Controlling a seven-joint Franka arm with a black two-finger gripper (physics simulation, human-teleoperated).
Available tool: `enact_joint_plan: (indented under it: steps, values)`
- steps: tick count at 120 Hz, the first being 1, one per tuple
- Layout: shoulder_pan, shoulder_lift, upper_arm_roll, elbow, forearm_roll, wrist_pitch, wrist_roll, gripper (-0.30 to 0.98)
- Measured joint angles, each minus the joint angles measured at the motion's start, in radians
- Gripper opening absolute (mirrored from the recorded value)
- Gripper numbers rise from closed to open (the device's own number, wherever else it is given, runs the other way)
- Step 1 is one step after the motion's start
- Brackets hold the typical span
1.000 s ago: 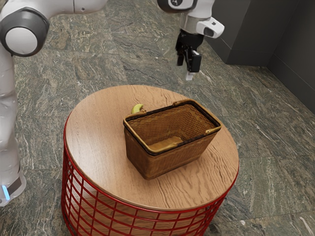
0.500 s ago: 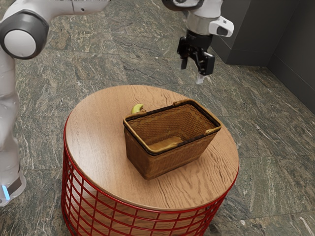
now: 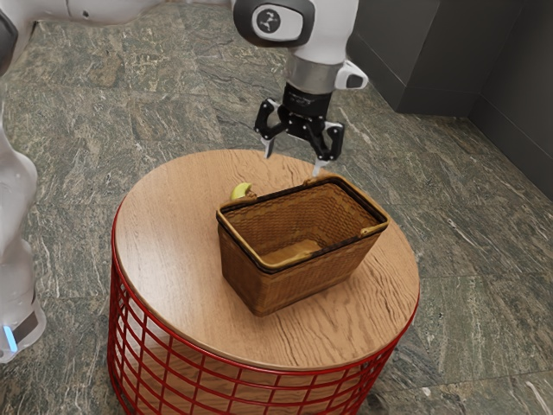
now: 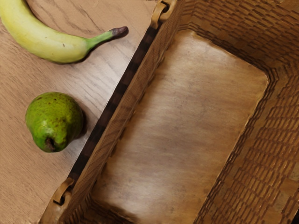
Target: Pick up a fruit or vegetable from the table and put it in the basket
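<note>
Claw [image 3: 294, 160] in the upper middle of the exterior view, pointing down with its two fingers spread wide; floor [image 3: 467, 242] and the bench's far edge show between them. The fingertip nearer the exterior view's right ends, as seen there, right by the basket's far rim (whether it touches, I cannot tell).

Below, mid-frame, the brown woven basket [image 3: 302, 285] stands upright, its open mouth facing up. Just beyond it, left of centre, a yellow banana [image 3: 240, 191] lies on the round wooden bench [image 3: 168, 251]. The wrist view looks down into the basket and shows a green pear [image 4: 53, 119] near the banana, both outside the basket, beside the same long wall; the banana's dark-tipped stem points toward that wall.
</note>
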Motion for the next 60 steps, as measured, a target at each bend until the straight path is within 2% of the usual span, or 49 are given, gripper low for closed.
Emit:
enact_joint_plan:
  steps: [46, 60]
  values:
    - [0.017, -0.074, 0.017, -0.083, 0.011, 0.076, -0.271, 0.69]
    - [0.020, -0.076, 0.079, -0.089, 0.016, 0.082, -0.326, 0.69]
